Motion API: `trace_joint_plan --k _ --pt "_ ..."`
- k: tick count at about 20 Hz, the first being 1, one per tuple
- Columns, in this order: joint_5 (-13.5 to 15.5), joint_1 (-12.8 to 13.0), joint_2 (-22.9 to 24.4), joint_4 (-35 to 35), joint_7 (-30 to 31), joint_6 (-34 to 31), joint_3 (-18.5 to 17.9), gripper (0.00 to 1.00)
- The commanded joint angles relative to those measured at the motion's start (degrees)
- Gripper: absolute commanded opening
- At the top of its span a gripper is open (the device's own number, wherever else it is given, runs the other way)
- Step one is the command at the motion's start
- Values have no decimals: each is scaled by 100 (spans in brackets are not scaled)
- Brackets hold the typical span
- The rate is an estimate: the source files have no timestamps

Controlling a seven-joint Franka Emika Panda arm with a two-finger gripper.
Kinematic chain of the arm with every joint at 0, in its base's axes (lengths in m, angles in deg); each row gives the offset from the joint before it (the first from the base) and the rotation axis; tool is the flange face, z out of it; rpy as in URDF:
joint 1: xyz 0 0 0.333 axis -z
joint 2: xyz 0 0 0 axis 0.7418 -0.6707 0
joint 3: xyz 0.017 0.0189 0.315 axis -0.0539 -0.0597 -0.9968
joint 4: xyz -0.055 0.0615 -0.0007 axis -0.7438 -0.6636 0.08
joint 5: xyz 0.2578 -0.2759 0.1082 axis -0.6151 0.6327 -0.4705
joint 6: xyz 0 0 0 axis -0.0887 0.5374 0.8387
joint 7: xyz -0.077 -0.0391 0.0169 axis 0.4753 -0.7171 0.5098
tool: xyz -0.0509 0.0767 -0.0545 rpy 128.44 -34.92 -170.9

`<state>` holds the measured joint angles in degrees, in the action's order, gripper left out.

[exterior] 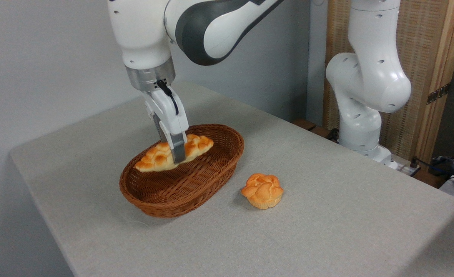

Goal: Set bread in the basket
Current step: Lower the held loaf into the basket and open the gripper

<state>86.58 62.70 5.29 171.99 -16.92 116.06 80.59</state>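
Grey cloth covers the tabletop point(326, 215). Nearest, down and to the right of my tool point(178, 154), a small round bun point(262, 190) sits alone, just beside the basket point(180, 192). My tool points down into the brown woven basket and pinches the long braided bread point(153, 158) around its middle. The bread is inside the basket, roughly level, lengthwise along it.

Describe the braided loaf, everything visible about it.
The bread is a long braided loaf with pointed ends, golden-orange crust and pale seams. It lies roughly level, lengthwise over the far side of the wicker basket, inside its rim. The gripper is closed around its middle. Whether it rests on the weave cannot be told.
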Motion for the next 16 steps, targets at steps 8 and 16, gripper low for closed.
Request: trace_joint_plan --k 8,16 --pt "-387 91 161 381 101 379 -58 100" --pt "-352 91 135 425 479 378 57 100"
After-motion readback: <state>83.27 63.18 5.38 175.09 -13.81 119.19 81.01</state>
